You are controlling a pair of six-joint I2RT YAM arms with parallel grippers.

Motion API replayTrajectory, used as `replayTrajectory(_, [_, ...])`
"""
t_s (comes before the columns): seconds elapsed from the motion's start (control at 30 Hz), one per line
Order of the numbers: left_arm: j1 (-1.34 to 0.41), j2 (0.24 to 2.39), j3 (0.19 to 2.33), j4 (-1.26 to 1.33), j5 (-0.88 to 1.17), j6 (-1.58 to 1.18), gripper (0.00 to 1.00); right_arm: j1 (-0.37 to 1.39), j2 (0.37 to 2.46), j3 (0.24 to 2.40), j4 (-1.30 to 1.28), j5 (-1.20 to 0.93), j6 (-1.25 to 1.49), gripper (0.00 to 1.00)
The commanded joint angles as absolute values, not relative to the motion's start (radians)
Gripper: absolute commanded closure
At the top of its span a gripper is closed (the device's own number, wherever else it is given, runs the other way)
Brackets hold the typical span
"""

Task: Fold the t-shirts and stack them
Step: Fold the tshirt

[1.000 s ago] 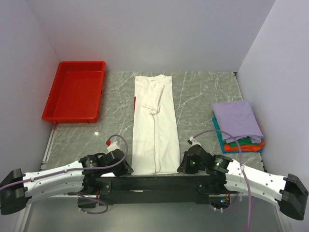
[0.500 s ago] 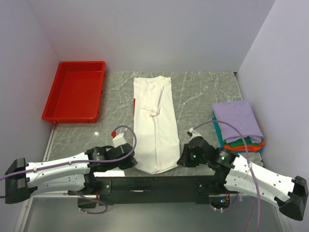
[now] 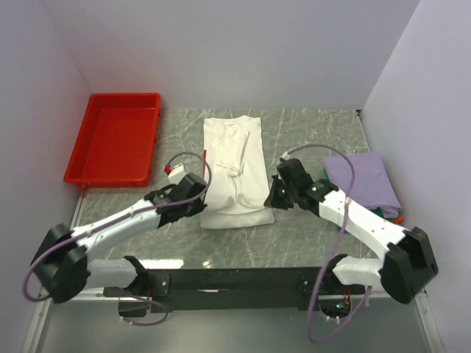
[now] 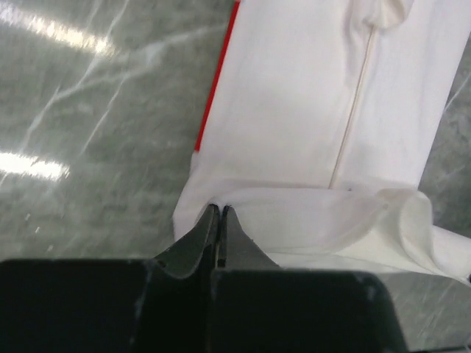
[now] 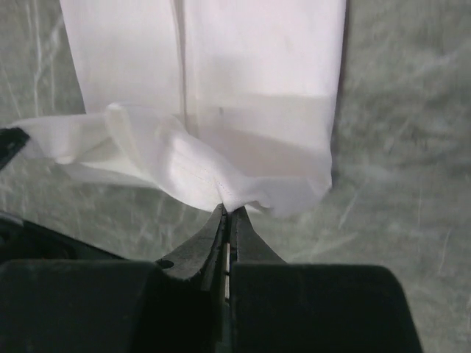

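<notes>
- The table (image 3: 294, 243): a marble-patterned surface that carries every item. The white t-shirt (image 3: 234, 165) at its middle is the reference for all places below.
- The white t-shirt lies lengthwise, with its sides folded in to a narrow strip and its collar end away from the arm bases. Its near hem is raised and doubled toward the collar, judged to be the fold that halves its length. A red strip of print (image 4: 217, 81) shows along its left edge.
- The red tray (image 3: 118, 143): left of the shirt and apart from it, taking no part in the fold.
- The stack of folded t-shirts (image 3: 364, 175): right of the shirt, lavender on top. It is judged the destination for the shirt once folded.
- The left gripper (image 4: 219, 209): at the shirt's near-left corner, fingers pressed together on the hem.
- The right gripper (image 5: 227, 209): at the shirt's near-right corner, fingers likewise clamped on the hem. The 2 matched grips keep the hem level, though the cloth between them sags and bunches.
</notes>
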State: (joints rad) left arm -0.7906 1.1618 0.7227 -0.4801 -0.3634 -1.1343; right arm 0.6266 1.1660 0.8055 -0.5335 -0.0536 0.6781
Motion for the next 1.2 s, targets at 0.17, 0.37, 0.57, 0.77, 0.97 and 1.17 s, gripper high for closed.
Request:
replayTrajectory(0.17, [-0.680,1.494,1.023,-0.396,-0.334,-0.976,1.00,0.497,1.435,1.018,-0.383,-0.097,0.618,1.00])
replayTrajectory(0.37, [-0.632,1.607,1.135,-0.405,-0.333,-0.948,1.00,0.476,1.546,1.112,-0.362,-0.117,0.601,1.00])
replayTrajectory(0.57, [-0.597,1.651,1.198,-0.422,-0.322,-0.923,1.00,0.442,1.566,1.149,-0.353,-0.132,0.601,1.00])
replayTrajectory(0.77, [-0.542,1.709,1.258,-0.439,-0.282,-0.890,1.00,0.393,1.629,1.213,-0.353,-0.166,0.588,1.00])
replayTrajectory(0.97, [-0.491,1.755,1.305,-0.434,-0.247,-0.864,1.00,0.348,1.704,1.246,-0.319,-0.219,0.591,1.00])
replayTrajectory(1.17, [-0.445,1.790,1.333,-0.364,-0.149,-0.801,1.00,0.308,1.770,1.265,-0.276,-0.279,0.611,1.00])
